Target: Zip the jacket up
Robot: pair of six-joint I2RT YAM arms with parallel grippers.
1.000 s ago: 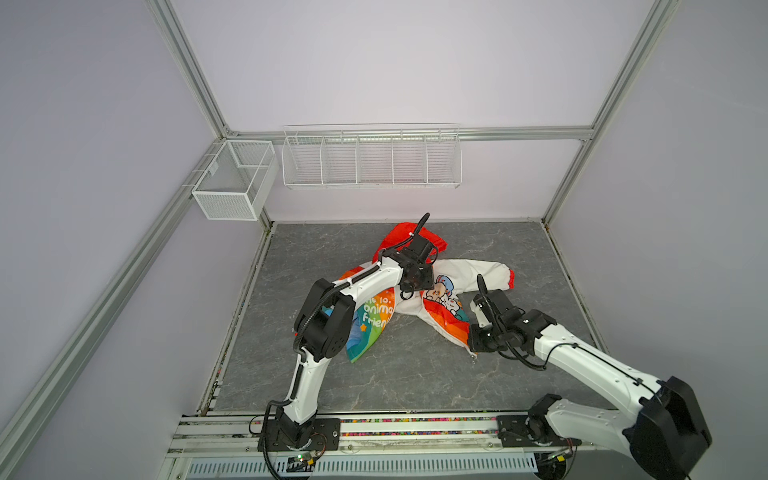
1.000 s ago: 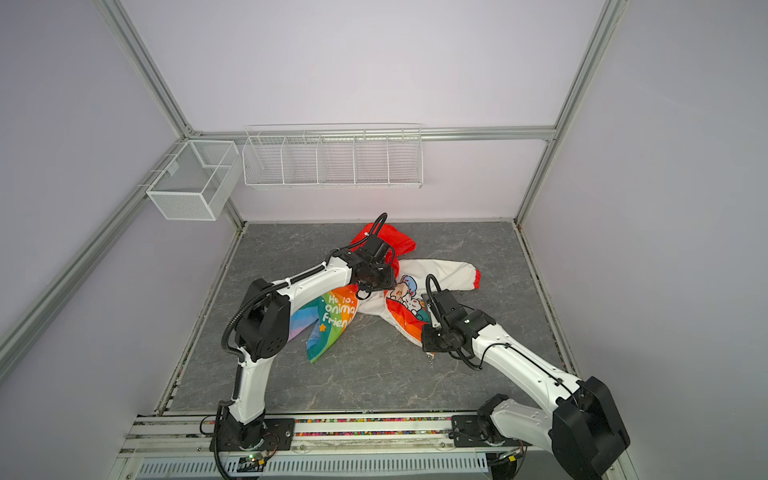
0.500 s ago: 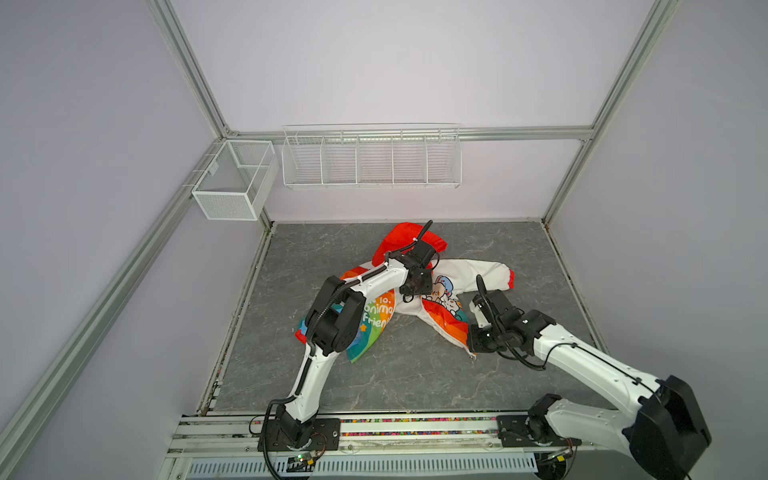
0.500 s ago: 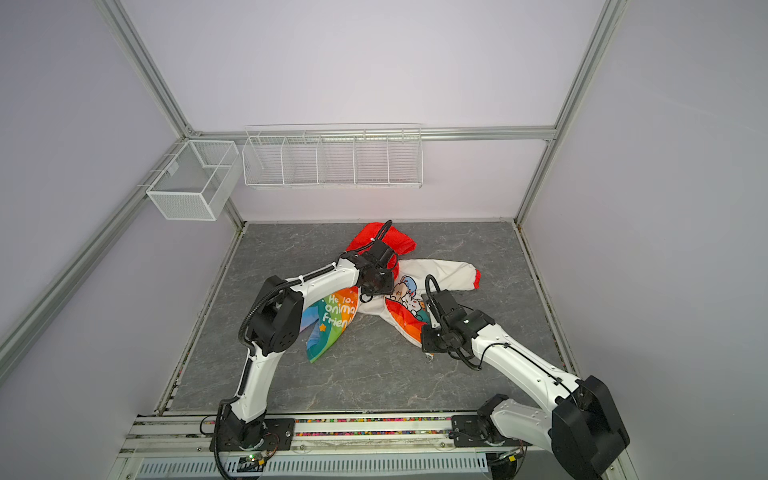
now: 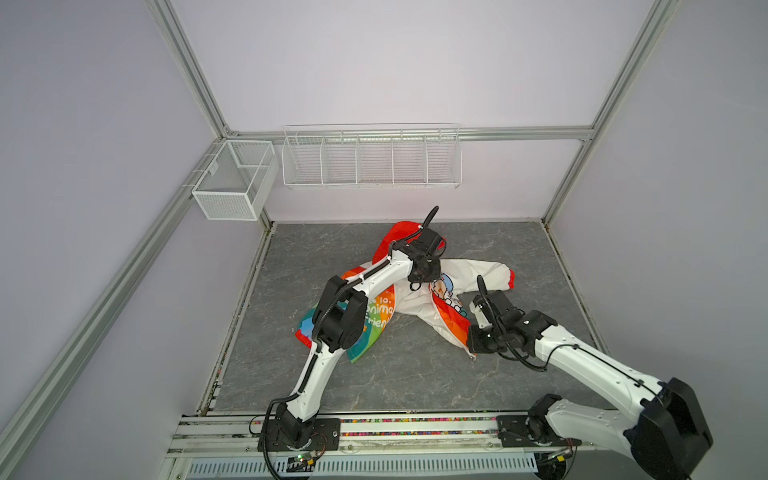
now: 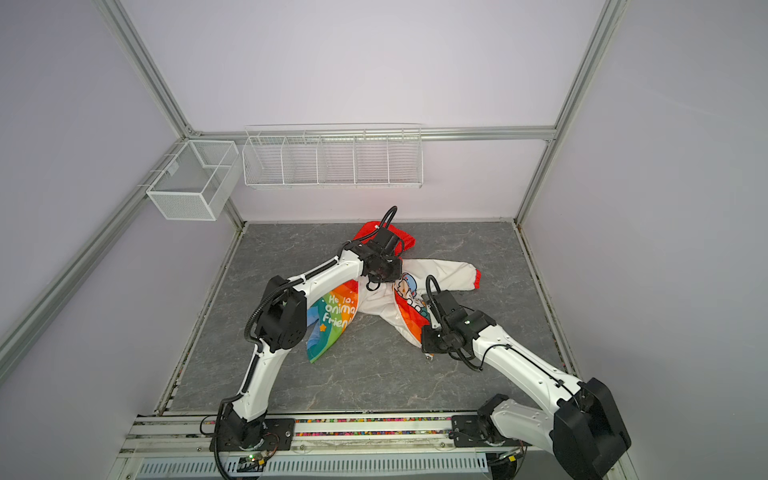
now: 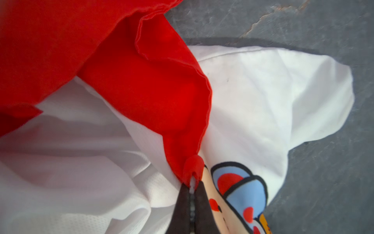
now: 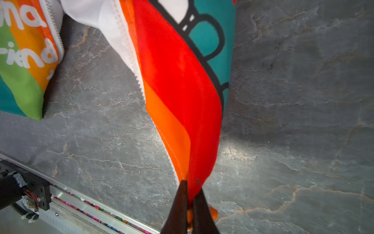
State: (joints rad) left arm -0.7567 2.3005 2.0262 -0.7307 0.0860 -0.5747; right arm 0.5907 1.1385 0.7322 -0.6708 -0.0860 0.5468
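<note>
Two grips: left gripper (image 7: 192,189) pinching jacket (image 5: 415,305) collar (image 7: 193,166) under red hood (image 5: 397,235), right gripper (image 8: 190,194) pinching hem (image 8: 194,158); long axis running back-to-front, hood pointing rearward.

The jacket (image 5: 417,301) lies spread open on the table (image 5: 374,386), a little behind the middle, with its hood (image 5: 399,237) toward the back wall. The left gripper (image 7: 192,194) sits at its neck end, just before the hood, and the right gripper (image 8: 189,194) at its front right corner. A rack (image 5: 371,158) hangs on the back wall, with a basket (image 5: 232,183) to its left.
</note>
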